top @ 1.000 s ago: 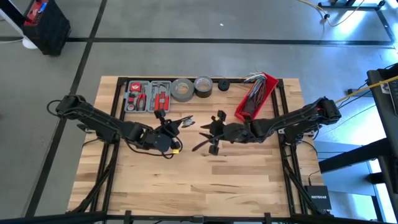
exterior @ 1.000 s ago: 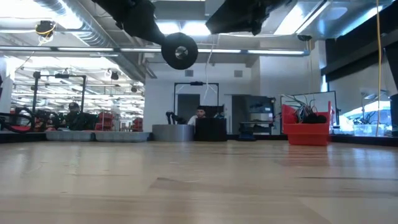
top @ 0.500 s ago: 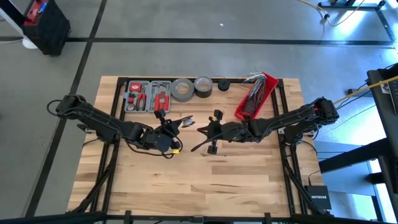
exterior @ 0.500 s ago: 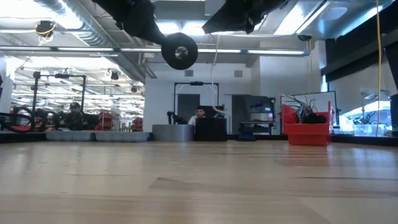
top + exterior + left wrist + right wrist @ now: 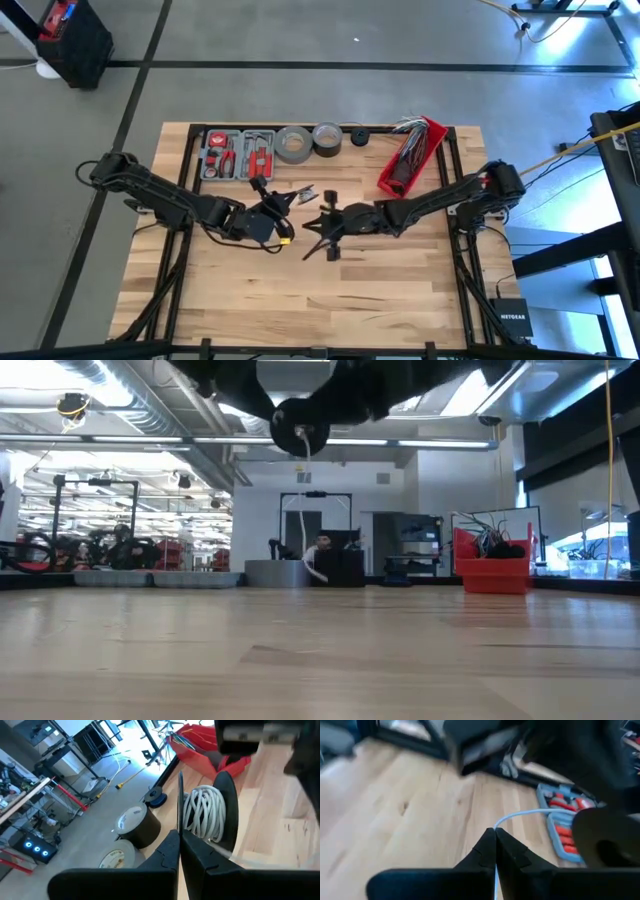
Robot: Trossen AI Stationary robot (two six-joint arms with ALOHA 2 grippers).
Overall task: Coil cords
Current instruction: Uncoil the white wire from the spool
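Nearest the front edge, only bare table (image 5: 300,300) is seen. At the middle of the table, the right gripper (image 5: 322,229) is clenched on the thin white cord (image 5: 520,816), which is pinched right at its fingertips in the right wrist view. Just beside it, toward nine o'clock, the left gripper (image 5: 283,200) is clenched too; in the left wrist view its closed fingers sit against a coil (image 5: 204,819) of the white cord wound next to a black disc (image 5: 228,810). Whether the disc itself is gripped cannot be told. Both are held above the wood in the low view.

From here, the thin cord could slip out of the right fingertips if it is pulled taut too fast, and the wound loops could spill off if tension drops. The two close grippers could also collide.

Farther off, toward twelve o'clock, a tool tray (image 5: 238,153), two tape rolls (image 5: 294,144) and a red bin (image 5: 411,155) are lined up. "NETGEAR" is read on a black box (image 5: 512,319) on the table's right edge at four o'clock.
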